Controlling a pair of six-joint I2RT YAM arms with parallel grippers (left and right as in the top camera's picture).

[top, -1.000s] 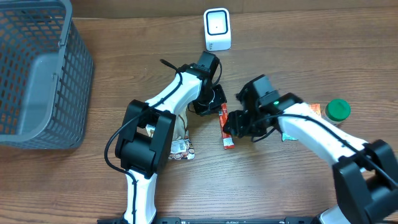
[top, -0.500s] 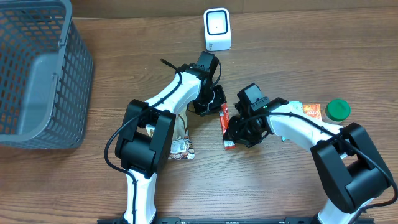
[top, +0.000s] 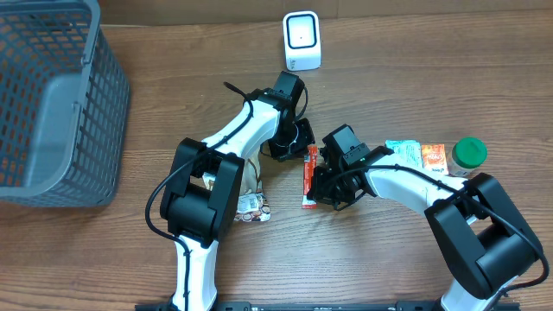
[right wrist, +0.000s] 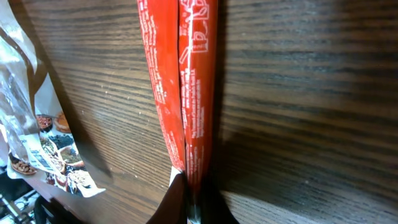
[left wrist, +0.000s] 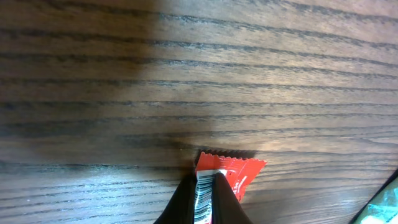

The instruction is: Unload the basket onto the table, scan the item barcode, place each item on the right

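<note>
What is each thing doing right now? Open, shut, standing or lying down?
red packet, pinched at both ends
left end effector, shut on the red packet
right end effector, shut on the red packet
scanner, standing upright
basket, standing upright
bottle, standing upright, green cap on
snack bag, lying flat

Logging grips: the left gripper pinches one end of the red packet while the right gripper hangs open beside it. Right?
No: the right gripper is shut on the other end of the red packet, as the right wrist view shows. The left gripper does pinch one end.
</note>
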